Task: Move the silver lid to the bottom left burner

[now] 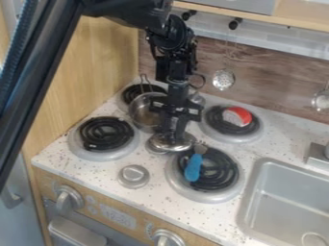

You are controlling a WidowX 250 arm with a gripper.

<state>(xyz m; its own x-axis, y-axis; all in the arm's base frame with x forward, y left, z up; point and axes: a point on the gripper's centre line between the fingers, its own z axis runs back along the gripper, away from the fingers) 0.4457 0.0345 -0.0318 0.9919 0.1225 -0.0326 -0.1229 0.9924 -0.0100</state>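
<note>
Black arm slants down the left; silver lid directly below pincer; spread or pinching, I cannot tell

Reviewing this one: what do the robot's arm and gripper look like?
The arm is black, with long straight links at the left and a compact, blocky wrist. A dark bluish ribbed strip, perhaps a cable sleeve, runs along the links. A thin dark loop, possibly cable, stands out beside the wrist. The gripper is also black, with a wide, angular crosspiece.
</note>
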